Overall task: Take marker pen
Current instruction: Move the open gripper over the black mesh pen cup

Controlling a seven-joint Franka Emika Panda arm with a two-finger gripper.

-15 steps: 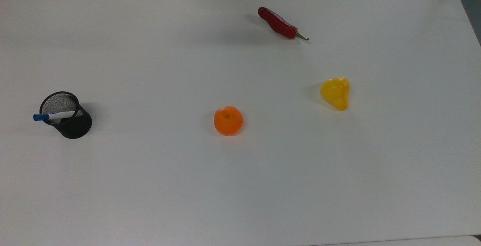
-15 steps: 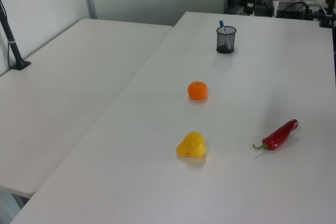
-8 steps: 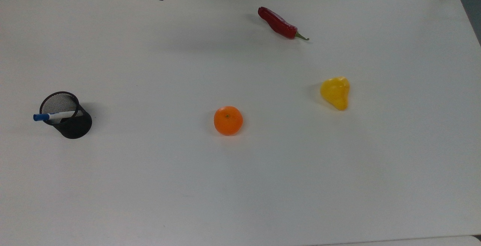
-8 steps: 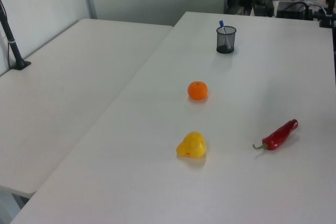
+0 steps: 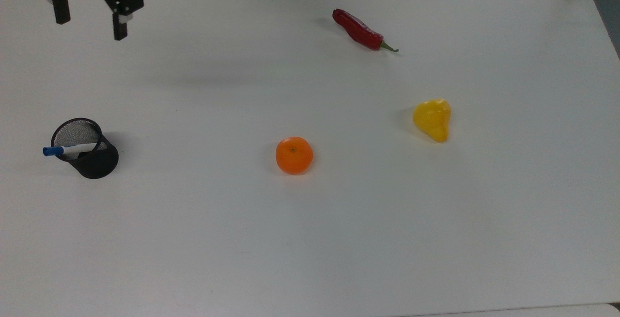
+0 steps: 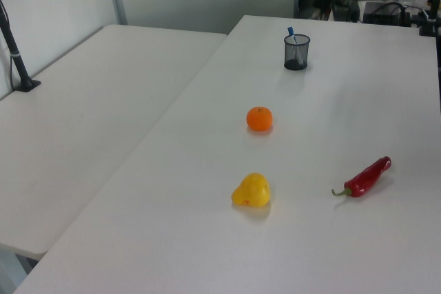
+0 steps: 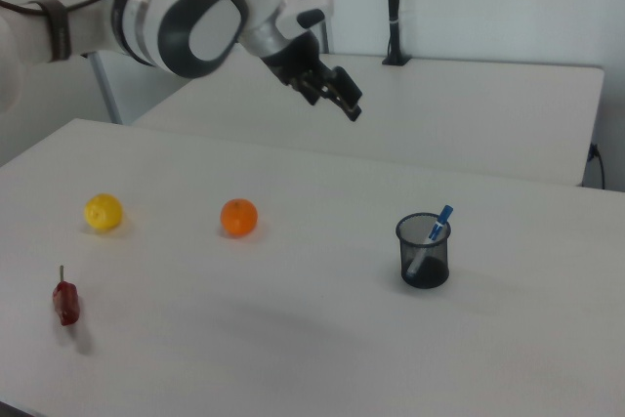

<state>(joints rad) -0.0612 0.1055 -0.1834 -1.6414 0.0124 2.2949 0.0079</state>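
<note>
Gripper (image 5: 89, 18) jaws spread wide, seemingly empty, well apart from marker pen (image 5: 68, 150) in mesh cup (image 5: 92, 154).

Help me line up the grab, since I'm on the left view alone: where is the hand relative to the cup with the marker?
Observer: In the top view the hand hangs near the picture's top edge, well apart from the cup, which sits almost straight below it in the picture.
Operator: Is it open?
Observer: Yes, its fingers are spread wide with nothing between them.
Operator: Which way does the marker lean?
Observer: In the top view the marker leans over the cup's rim toward the top view's left, blue cap outermost.
</note>
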